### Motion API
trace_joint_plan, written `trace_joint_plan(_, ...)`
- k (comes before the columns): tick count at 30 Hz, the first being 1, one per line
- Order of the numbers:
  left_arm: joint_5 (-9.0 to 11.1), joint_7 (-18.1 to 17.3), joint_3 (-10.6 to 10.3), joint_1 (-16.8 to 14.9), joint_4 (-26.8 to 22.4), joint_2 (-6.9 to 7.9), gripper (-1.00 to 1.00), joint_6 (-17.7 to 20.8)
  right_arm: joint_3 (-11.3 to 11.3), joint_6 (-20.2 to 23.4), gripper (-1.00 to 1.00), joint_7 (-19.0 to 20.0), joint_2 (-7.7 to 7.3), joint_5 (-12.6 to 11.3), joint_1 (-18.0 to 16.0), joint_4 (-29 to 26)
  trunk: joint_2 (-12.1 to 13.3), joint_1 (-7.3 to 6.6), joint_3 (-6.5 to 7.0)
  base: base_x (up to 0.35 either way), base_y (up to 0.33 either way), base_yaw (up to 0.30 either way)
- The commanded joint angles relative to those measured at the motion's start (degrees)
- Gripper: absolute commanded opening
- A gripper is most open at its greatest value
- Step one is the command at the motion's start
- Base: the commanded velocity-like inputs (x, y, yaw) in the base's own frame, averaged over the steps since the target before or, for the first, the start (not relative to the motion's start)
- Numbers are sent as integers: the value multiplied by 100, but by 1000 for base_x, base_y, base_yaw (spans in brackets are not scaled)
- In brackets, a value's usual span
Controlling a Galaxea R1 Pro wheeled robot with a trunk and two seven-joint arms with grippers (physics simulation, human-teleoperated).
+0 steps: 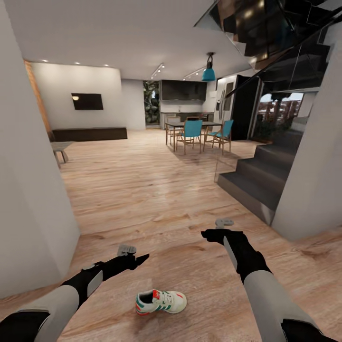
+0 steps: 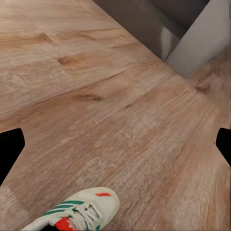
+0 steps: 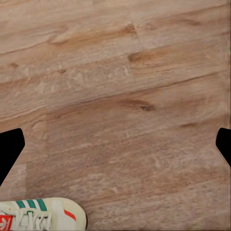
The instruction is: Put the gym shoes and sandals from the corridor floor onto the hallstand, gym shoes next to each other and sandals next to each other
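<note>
- One gym shoe (image 1: 160, 302) lies on the corridor floor (image 1: 142, 199) nearest us, between our two arms, white with green stripes and red-orange accents, upright on its sole.
- Just beyond it, our left gripper (image 1: 135, 256) hovers above the boards with nothing between its fingers; both wrist views show fingertips spread wide apart, so we read both pincers as released.
- Our right gripper (image 1: 213, 233) hangs a little farther off to the right, also holding nothing.
- Farther away we see stairs (image 1: 259, 178) on the right and a dining table (image 1: 192, 126) beyond.
- We judge the first pickup is in hand: next we lower a gripper over the shoe and close on it.
</note>
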Motion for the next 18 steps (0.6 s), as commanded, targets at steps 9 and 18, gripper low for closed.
trace_joint_plan(9, 27, -13, -26, -3, 5, 4, 100, -30, -35, 23, 100, 48, 10, 62, -2, -6, -2, -1, 20, 1, 0, -279)
trace_joint_plan(18, 27, -13, -26, -3, 5, 4, 100, -32, -39, 23, 100, 50, 10, 62, -4, -6, -2, -1, 42, 68, 50, -281)
